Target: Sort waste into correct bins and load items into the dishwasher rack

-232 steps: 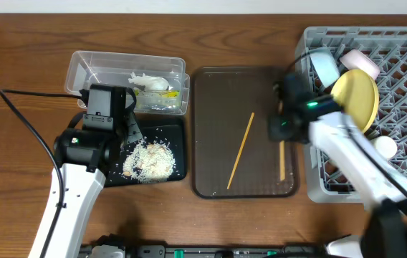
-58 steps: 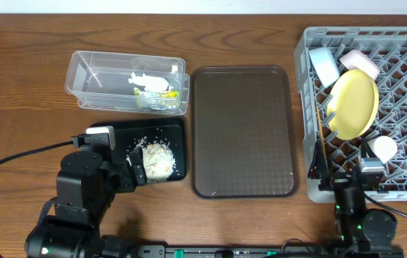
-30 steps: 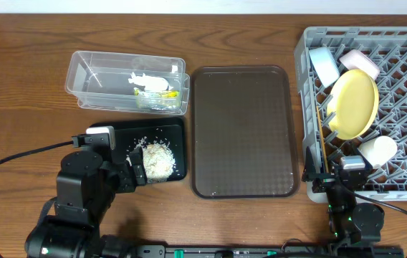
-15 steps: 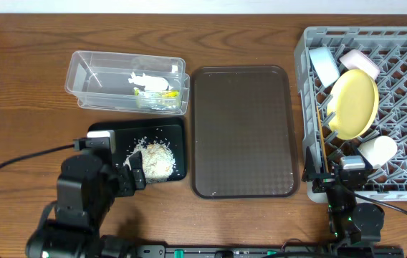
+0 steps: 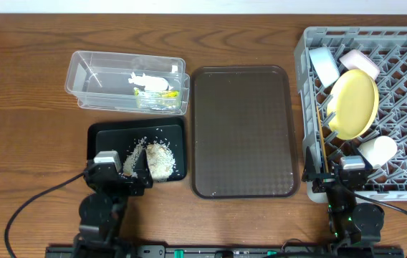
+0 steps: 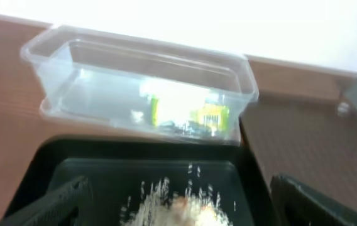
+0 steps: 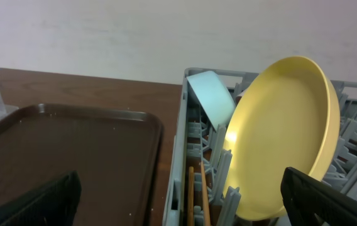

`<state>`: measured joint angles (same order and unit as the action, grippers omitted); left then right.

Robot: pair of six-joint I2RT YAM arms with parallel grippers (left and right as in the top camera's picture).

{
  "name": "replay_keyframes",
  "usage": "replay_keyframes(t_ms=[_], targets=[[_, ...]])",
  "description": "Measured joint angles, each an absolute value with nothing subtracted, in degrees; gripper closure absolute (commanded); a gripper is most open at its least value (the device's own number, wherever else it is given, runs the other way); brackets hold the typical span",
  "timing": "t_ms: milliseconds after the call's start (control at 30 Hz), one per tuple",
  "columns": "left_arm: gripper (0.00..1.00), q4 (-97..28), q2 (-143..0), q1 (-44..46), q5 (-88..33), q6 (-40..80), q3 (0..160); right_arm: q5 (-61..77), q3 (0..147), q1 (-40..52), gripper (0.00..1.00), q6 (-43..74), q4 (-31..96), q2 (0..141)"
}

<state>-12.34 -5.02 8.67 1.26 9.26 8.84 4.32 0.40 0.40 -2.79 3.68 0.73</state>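
Observation:
White and green-yellow wrapper scraps (image 5: pixel 153 87) (image 6: pixel 185 110) lie in the clear tub (image 5: pixel 96 75) (image 6: pixel 103 69). A clump of rice (image 5: pixel 157 159) (image 6: pixel 166 196) sits in the black tray (image 5: pixel 107 140) (image 6: pixel 103 179). My left gripper (image 5: pixel 121 174) (image 6: pixel 177 206) hangs open at the tray's near end, with the rice ahead of its fingers. The grey rack (image 5: pixel 404 93) (image 7: pixel 177 163) holds the yellow plate (image 5: pixel 354 104) (image 7: pixel 285 138), light blue bowl (image 5: pixel 324 64) (image 7: pixel 211 100), pink bowl (image 5: pixel 360 61), white cup (image 5: pixel 379 149) and chopsticks (image 5: pixel 321 143) (image 7: pixel 197 201). My right gripper (image 5: pixel 334 178) (image 7: pixel 181 207) is open and empty at the rack's near left corner.
The brown serving tray (image 5: pixel 243 132) (image 7: pixel 71 150) lies bare between the bins and the rack. A black cable (image 5: pixel 31 208) runs off to the left of the left arm. Both arm bases crowd the table's front edge.
The chopsticks left the brown tray and now stand in the rack. The left arm has drawn back and down toward the front edge. The right arm has risen and opened its gripper.

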Motion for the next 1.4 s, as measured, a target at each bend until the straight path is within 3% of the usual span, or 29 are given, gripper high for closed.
replay_keyframes(t_ms=[167, 1400], targets=[[0.08, -2.94, -1.83, 8.67, 1.41, 8.05, 1.91, 4.29, 0.4, 0.4, 0.01, -2.79, 3.66, 0.73], [0.08, -2.72, -0.64, 8.67, 1.43, 7.2, 1.91, 4.32, 0.4, 0.4, 0.01, -2.79, 3.68, 0.73]])
